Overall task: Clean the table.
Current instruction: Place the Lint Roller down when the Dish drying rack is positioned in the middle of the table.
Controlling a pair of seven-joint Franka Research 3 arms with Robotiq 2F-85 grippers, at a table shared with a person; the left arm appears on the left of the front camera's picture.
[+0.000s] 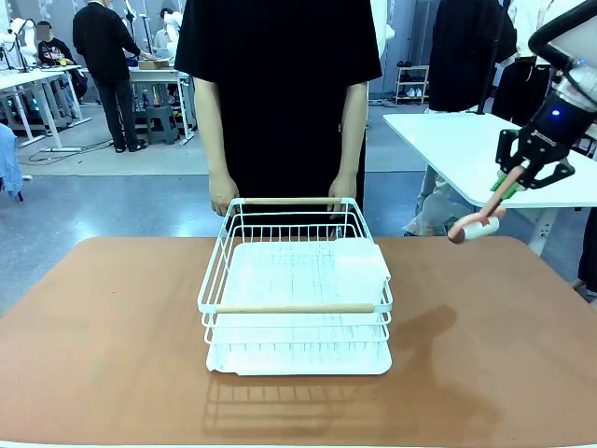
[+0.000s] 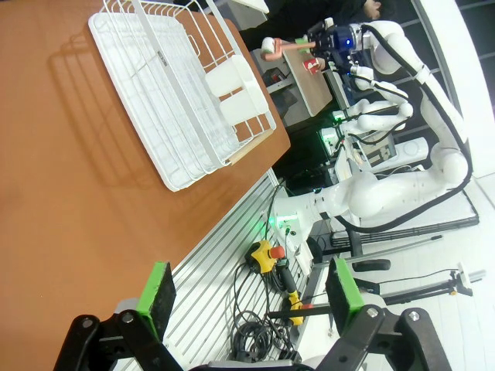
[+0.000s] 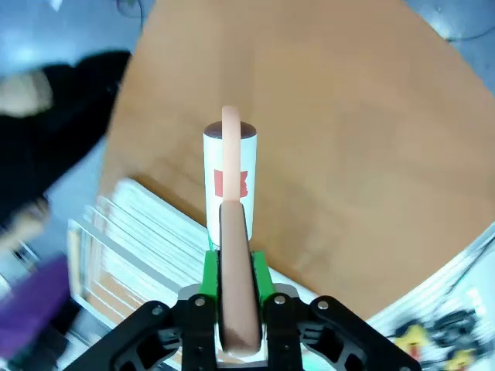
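- The right gripper (image 1: 511, 183) is clamped on the pink handle of a lint roller (image 1: 478, 225), its green pads pinching the handle from both sides; the right wrist view shows the handle running straight up between the fingers to the white roll with a red mark on it.
- In the front view the roller hangs in the air at the table's (image 1: 112, 336) far right corner, roll end lowest and tilted toward the middle, not touching the top.
- The left gripper (image 2: 251, 301) has its jaws apart with nothing between them, and it sits off the near edge of the table, looking across it.
- The table is the wide reddish-brown top spread across the front view; a white wire basket (image 1: 295, 289) with wooden handles stands in its middle, and a person (image 1: 280, 93) stands at the far side with both hands at the basket's far handle.
- The step in hand looks like carrying the roller to where it can be set down and let go.
- To do it well, the arm should lower until the roll lies flat along its length on the bare top to the right of the basket, not on one end.
- The path should stay clear of the basket's rim and the person's hands.
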